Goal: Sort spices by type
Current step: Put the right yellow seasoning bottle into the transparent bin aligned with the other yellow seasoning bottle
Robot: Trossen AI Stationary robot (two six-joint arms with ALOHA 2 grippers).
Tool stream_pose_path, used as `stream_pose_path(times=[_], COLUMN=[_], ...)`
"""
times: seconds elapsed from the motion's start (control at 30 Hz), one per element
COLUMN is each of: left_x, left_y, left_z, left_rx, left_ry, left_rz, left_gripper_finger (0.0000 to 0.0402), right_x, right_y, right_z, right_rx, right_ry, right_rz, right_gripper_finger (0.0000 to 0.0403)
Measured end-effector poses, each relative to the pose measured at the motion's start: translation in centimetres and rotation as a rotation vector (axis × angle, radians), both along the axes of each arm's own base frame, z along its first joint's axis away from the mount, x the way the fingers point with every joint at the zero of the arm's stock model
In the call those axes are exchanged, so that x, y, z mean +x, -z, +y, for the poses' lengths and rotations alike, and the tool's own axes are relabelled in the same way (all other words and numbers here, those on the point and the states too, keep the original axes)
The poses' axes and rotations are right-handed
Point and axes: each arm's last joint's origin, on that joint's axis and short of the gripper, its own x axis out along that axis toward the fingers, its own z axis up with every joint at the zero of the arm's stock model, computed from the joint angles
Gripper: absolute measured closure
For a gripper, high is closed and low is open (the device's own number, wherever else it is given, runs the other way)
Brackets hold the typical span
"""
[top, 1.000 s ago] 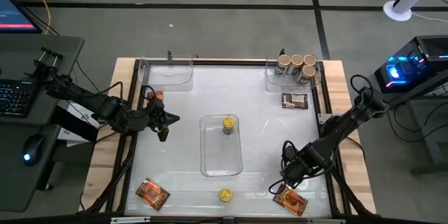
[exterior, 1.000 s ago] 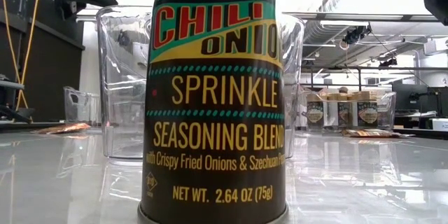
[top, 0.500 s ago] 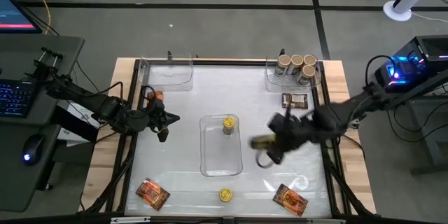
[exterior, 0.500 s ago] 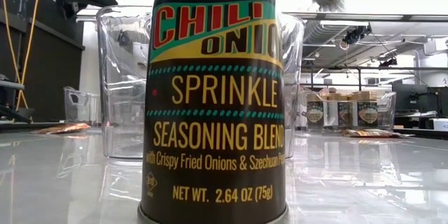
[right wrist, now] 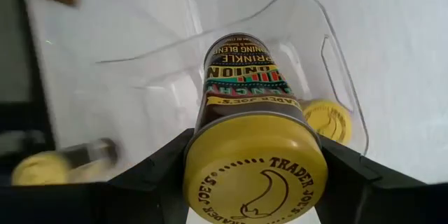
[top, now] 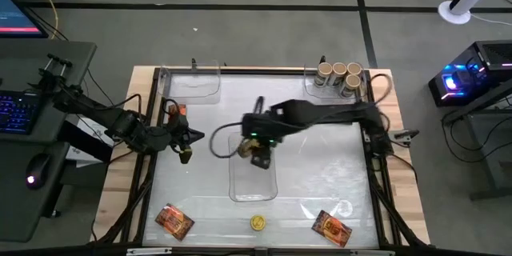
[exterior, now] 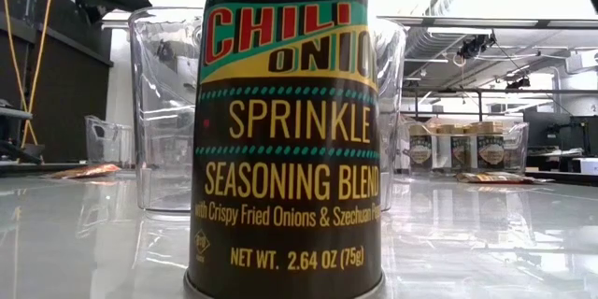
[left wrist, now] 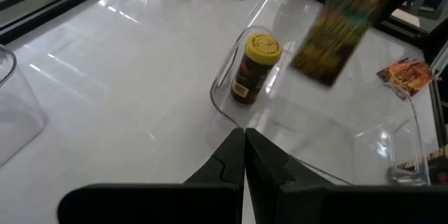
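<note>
White tabletop (top: 320, 168) spreads beneath the right gripper (top: 258, 150), which clasps a dark cylindrical yellow-lidded spice jar (right wrist: 253, 155) above the clear plastic centre tray (top: 254, 188); a second yellow-lidded jar (left wrist: 252, 68) stands in that tray just below. Well aside, the left gripper (left wrist: 244, 155) hangs clenched, empty.

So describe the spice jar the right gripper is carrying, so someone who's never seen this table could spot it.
Find the clear tray at the middle of the table; the right gripper hangs over it, closed on the held jar. It is a dark, yellow-lidded jar, the only one tilted in the air, while the standing jar sits upright in that tray.
</note>
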Motion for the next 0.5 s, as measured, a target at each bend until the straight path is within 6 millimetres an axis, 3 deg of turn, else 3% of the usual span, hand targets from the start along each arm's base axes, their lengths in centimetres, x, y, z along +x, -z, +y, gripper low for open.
stream_pose_path(times=[0.17,0.37,0.5], left_x=[0.0,0.0,0.0], left_y=[0.0,0.0,0.0], left_z=[0.0,0.0,0.1], left_rx=[0.001,0.004,0.018], left_ry=[0.0,-0.004,-0.02], left_rz=[0.002,0.001,-0.002], left_gripper_finger=[0.0402,0.0401,0.0402], right_x=[2.4,1.5,1.6], right_y=[3.4,6.9,9.3], right_z=[-0.6,0.1,0.2], right_rx=[0.053,0.087,0.089], right_ry=[-0.03,-0.057,-0.027], right_rz=[0.157,0.418,0.474], right_gripper_finger=[0.0185,0.0185,0.0185])
